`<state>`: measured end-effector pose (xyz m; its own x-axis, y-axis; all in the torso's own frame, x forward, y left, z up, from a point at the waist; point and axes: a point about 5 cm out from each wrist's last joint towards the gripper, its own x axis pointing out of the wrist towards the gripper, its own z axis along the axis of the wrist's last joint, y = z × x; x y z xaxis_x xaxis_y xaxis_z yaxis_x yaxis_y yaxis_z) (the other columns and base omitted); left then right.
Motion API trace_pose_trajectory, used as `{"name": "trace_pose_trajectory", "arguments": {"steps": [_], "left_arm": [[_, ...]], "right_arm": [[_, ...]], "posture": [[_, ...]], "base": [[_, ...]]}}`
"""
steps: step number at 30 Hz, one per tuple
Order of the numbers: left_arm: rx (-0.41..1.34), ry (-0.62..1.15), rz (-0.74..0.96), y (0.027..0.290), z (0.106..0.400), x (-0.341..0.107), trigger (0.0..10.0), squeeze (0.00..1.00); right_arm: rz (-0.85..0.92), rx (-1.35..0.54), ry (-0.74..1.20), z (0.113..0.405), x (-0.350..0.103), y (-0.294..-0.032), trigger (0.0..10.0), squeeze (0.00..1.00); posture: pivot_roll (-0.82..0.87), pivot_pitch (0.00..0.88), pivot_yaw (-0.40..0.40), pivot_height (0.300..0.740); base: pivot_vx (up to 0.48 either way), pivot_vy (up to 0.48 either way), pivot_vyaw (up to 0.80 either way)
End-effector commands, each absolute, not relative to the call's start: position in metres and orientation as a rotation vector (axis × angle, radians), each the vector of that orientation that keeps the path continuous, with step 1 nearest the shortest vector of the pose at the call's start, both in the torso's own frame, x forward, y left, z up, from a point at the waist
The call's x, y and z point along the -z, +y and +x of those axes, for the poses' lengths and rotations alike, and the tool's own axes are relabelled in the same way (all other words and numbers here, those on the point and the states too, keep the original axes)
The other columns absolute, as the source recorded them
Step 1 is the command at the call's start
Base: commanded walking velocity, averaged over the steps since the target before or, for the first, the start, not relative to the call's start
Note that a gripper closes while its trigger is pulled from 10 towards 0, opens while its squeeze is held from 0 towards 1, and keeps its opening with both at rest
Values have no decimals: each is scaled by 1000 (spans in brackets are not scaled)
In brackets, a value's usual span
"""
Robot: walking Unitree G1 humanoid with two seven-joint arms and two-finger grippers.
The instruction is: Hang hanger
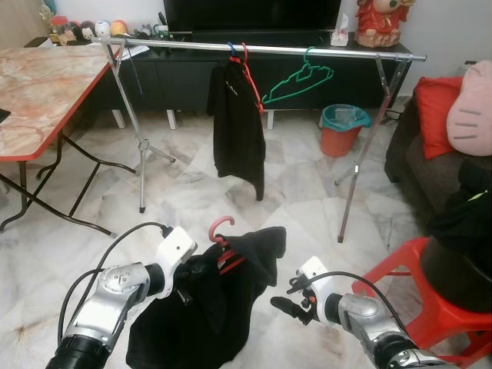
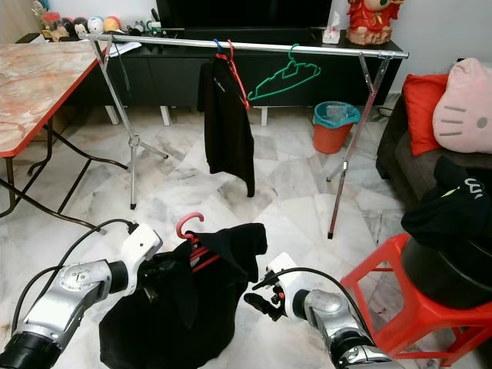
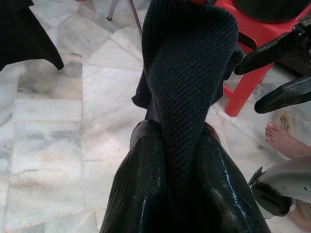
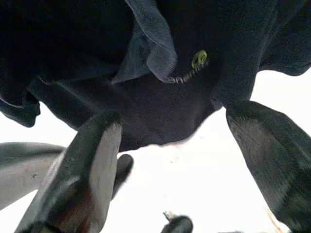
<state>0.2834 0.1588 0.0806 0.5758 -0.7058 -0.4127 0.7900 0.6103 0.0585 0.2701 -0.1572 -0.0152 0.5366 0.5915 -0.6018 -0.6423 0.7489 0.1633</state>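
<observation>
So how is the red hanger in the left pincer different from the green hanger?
The red hanger carries a black garment; the green hanger is bare. The red one is held low by the left pincer; the green one hangs tilted on the rail. Both have hooks.

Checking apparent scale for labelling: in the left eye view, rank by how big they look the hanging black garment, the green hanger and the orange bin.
1. hanging black garment
2. green hanger and orange bin: alike; unsure.
</observation>
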Motion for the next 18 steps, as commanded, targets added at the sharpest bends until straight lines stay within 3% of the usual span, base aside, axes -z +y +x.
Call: {"name": "trace_pose_trajectory", "arguments": {"steps": [1, 12, 18], "left_arm": [[894, 310, 240, 155, 289, -94, 10000, 0], [894, 291, 231, 152, 292, -100, 10000, 0], [924, 280, 214, 147, 291, -105, 10000, 0]], "right_arm": [[-63, -712, 681, 270, 16, -156, 10000, 0], [-12, -761, 601, 277, 8, -139, 10000, 0], [-48, -699, 565, 283, 4, -140, 10000, 0]], "posture": [[16, 0, -15, 740], [32, 0, -26, 740], [33, 0, -30, 740]], "base": [[0, 0, 0], [0, 0, 0], [0, 0, 0]]}}
